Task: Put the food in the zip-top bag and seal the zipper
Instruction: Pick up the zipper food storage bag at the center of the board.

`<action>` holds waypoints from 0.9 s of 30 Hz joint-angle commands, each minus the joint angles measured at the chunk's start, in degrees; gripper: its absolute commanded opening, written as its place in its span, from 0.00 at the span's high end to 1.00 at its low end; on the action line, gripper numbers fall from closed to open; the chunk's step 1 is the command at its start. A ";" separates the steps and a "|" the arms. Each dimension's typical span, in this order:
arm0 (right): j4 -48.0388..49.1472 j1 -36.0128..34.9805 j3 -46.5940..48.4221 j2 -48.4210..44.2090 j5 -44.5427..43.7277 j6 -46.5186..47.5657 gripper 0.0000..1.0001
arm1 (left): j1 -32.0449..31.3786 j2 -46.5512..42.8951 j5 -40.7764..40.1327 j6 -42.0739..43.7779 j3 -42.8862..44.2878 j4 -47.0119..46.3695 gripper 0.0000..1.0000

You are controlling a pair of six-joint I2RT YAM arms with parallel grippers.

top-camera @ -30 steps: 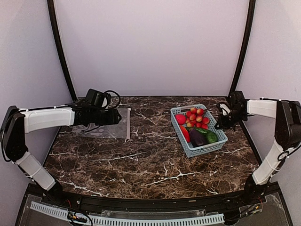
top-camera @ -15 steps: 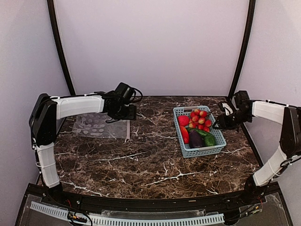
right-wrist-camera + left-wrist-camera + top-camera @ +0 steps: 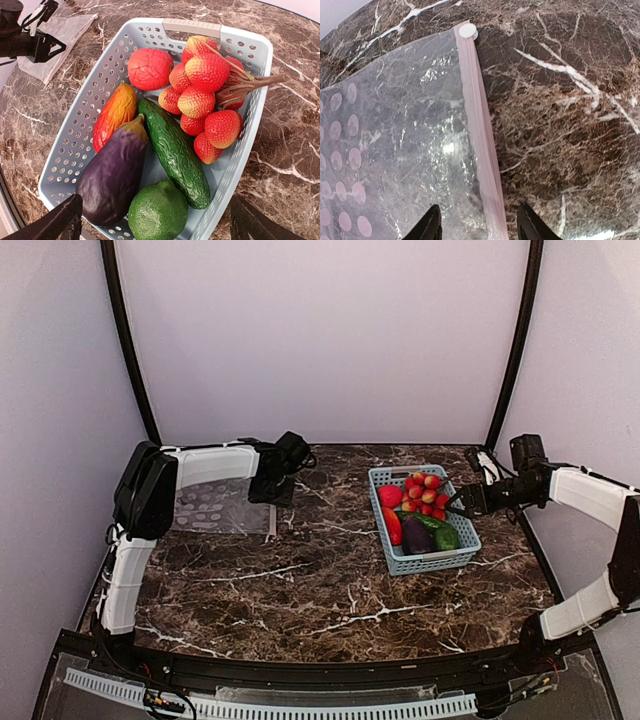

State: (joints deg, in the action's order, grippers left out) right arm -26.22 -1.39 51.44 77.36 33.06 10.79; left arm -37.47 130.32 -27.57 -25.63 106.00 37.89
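Top external view shows me the zip-top bag (image 3: 215,508) lying flat on the marble table (image 3: 300,580), at the left rear. The light-blue lattice basket (image 3: 432,560) stands at the right rear, well apart from the bag, and all the food lies in this basket.

From the right wrist camera I see the dark purple eggplant (image 3: 112,180) touching the green cucumber (image 3: 175,150). The red-orange pepper (image 3: 114,116) lies along the left wall and the red tomato (image 3: 150,67) is at the far end. The cluster of red berries (image 3: 205,100) fills the right side, and the green avocado-like piece (image 3: 157,212) is at the near end. The right pincer (image 3: 157,222) hangs above the basket with its fingers spread wide and nothing between them.

The left pincer (image 3: 480,227) is over the mouth edge of the bag. Its fingers are apart, one over the clear plastic and one over the table, with the pale pink zipper (image 3: 480,125) between them. I cannot tell if they touch the bag. A small white round tab (image 3: 467,31) sits at the far end of the zipper.
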 commanded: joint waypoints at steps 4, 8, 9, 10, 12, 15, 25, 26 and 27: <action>2.32 0.15 -0.20 -0.18 5.03 2.53 0.01 | 0.13 5.17 -4.32 1.19 8.39 5.26 0.56; 1.90 0.16 0.12 0.70 6.08 3.02 0.01 | 1.33 7.51 -5.39 -0.07 11.43 6.78 0.62; 1.84 0.16 0.21 0.84 6.21 3.18 0.01 | 1.56 8.09 -5.08 0.00 11.82 6.77 0.64; 1.82 0.16 0.30 0.92 6.30 3.19 0.01 | 2.00 8.41 -4.34 0.02 12.65 6.54 0.64; 1.77 0.16 0.37 1.19 6.34 3.55 0.01 | 2.51 9.29 -3.18 0.30 13.96 6.62 0.65; 1.70 0.16 0.24 1.12 6.10 3.66 0.01 | 2.98 10.36 -2.92 0.53 15.15 7.14 0.69; 1.54 0.16 0.40 1.13 5.81 4.38 0.01 | 3.57 10.35 -2.54 1.06 15.69 8.00 0.99; 1.52 0.14 0.41 1.09 5.60 4.49 0.01 | 3.56 9.81 -2.42 1.16 15.71 8.17 0.99; 1.56 0.15 0.54 1.01 5.41 4.43 0.01 | 3.55 9.44 -2.14 1.22 15.73 8.56 0.99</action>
State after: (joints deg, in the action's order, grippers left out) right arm -25.34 -1.39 51.44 78.19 38.37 14.50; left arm -33.76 141.12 -30.59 -24.62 120.01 43.57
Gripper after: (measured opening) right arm 0.986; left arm 0.015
